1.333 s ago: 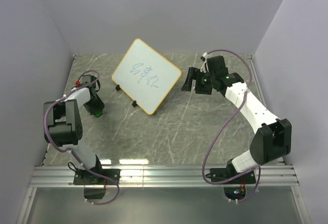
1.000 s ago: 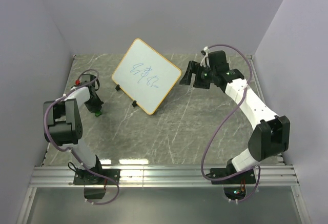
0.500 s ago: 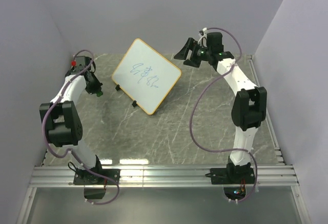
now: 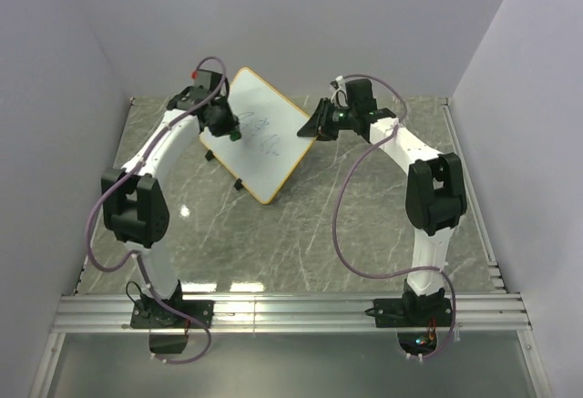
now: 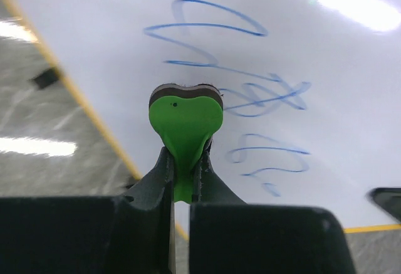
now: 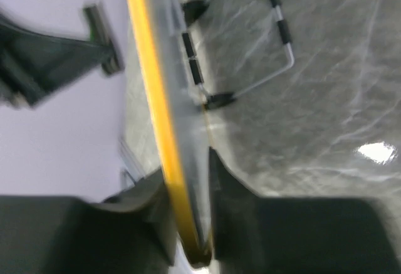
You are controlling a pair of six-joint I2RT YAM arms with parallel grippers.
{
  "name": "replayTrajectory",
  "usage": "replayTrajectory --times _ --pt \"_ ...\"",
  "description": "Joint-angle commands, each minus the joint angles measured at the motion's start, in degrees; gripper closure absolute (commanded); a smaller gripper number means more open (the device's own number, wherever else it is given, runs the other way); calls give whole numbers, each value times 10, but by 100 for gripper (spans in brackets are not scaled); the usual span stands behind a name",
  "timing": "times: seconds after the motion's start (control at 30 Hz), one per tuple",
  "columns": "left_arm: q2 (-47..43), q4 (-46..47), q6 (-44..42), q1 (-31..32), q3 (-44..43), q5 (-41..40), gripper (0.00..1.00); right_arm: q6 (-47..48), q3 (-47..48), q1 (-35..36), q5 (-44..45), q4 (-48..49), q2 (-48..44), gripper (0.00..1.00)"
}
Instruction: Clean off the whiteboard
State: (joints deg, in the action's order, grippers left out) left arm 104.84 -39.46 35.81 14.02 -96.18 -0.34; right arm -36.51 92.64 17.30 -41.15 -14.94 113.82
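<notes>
Two arms engaged: left end effector (image 5: 182,161) pinches green eraser (image 5: 186,114), whiteboard (image 4: 273,157) scribble (image 5: 263,95) dead ahead; right end effector (image 6: 188,214) clamps its orange edge.

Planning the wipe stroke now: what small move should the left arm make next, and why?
Probably press the green eraser onto the whiteboard and sweep across the blue writing. The left gripper has its jaws shut on the eraser just beside the intact scribbles, and the right gripper seems to steady the board's edge.
</notes>
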Motion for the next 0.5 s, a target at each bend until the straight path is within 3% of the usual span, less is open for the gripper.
replayTrajectory --times 0.0,0.07,0.27,0.47 --pt "40 -12 7 42 -63 45 100 -7 -19 0 -28 34 -40 85" --pt "70 -13 3 80 -104 64 100 -1 -24 0 -28 24 -35 100" --pt "143 -19 3 153 -210 99 100 14 -38 2 -20 10 -40 100" --pt "171 -28 27 167 -256 105 100 25 -52 3 -13 3 -47 100"
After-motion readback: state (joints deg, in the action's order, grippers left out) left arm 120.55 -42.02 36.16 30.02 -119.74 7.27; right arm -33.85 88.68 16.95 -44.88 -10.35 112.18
